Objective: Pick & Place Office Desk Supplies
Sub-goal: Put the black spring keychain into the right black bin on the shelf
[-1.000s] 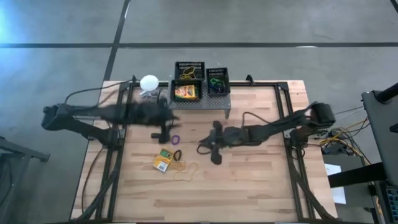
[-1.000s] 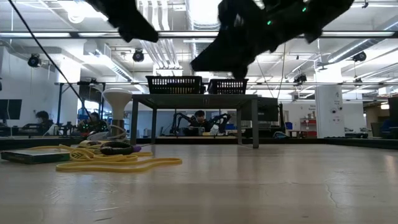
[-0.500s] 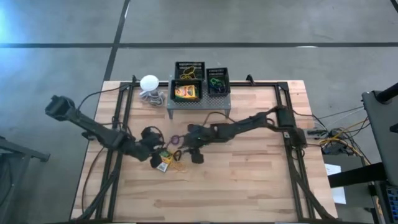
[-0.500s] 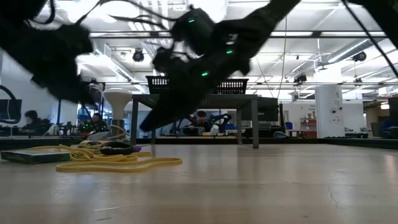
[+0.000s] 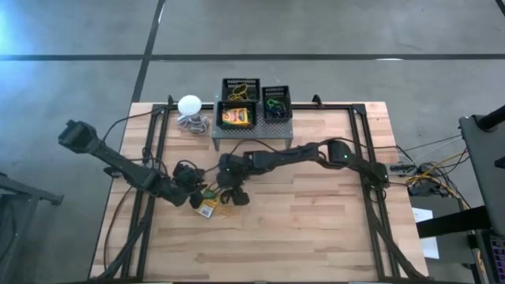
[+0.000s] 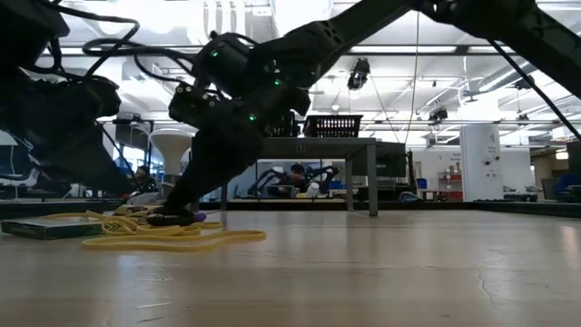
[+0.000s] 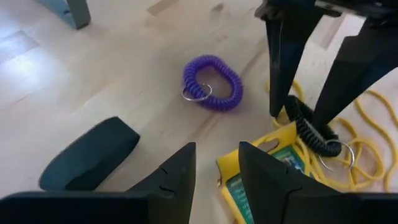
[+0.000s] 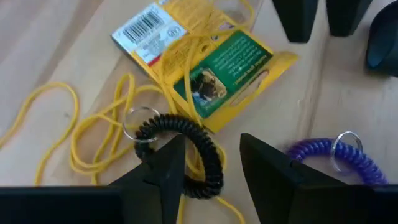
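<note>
On yellow-and-green box [image 8: 205, 65]: barcode, unreadable print.

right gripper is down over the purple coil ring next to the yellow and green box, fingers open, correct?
Not quite: the right gripper straddles the black coil ring, as the right wrist view shows. The purple coil ring lies off to one side. The yellow-and-green box is beside it, and the fingers are open.

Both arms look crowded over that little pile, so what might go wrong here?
The right gripper straddles the black coil ring, which lies on tangled yellow rubber bands; lifting it might drag them along. The left gripper, fingers open near the yellow-and-green box, sits very close, so the arms might bump.
</note>
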